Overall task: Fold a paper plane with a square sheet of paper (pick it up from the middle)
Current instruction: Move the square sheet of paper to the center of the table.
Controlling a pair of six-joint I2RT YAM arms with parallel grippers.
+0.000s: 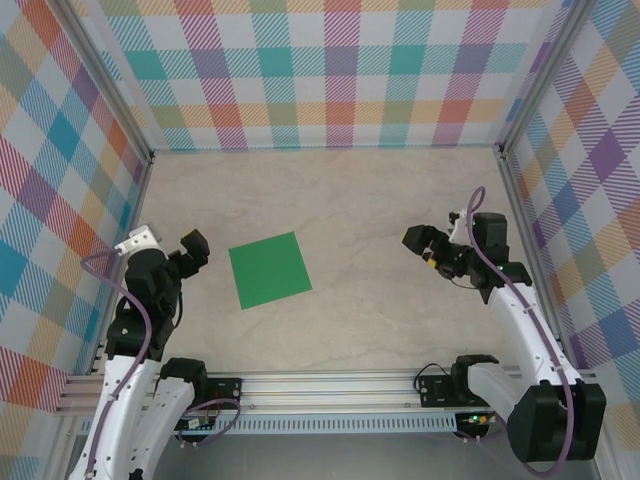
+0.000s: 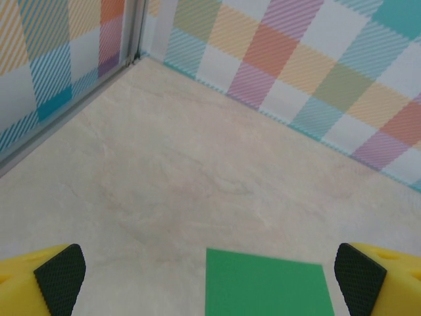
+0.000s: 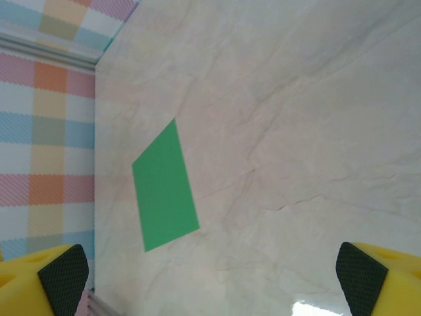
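Green square sheet of paper [image 1: 268,270] lies flat on marbled table [image 1: 380,210].

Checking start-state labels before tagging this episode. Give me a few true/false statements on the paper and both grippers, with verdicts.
1. The square sheet of paper lies flat and unfolded on the table. True.
2. The left gripper is shut on the sheet. False: it is open, beside the sheet's left edge, and holds nothing.
3. The sheet lies nearer the left gripper than the right gripper. True.
4. The right gripper is touching the sheet. False: it is open and well apart from it, with bare table between them.
5. The paper is already folded into a dart. False: it is a plain square with no visible creases.
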